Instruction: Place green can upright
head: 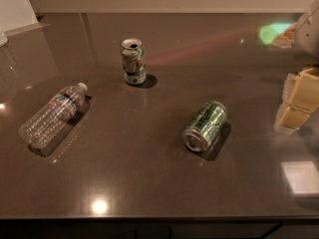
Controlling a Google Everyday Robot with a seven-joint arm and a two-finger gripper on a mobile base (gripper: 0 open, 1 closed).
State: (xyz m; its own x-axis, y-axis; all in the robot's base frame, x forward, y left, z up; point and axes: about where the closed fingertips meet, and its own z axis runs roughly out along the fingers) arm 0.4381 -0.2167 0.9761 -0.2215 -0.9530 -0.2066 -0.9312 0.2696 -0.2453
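Note:
The green can (205, 125) lies on its side on the dark countertop (149, 173), right of centre. It is dark green and shiny with pale streaks, and its silver end faces the front left. My gripper (298, 103) is at the right edge of the camera view, cream-coloured. It is well to the right of the can, not touching it, and holds nothing.
A paler green-white can (133, 61) with a red mark stands upright at the back, left of centre. A clear plastic water bottle (54, 114) lies on its side at the left. The counter's front edge runs along the bottom. A white object (15, 6) is at the back left.

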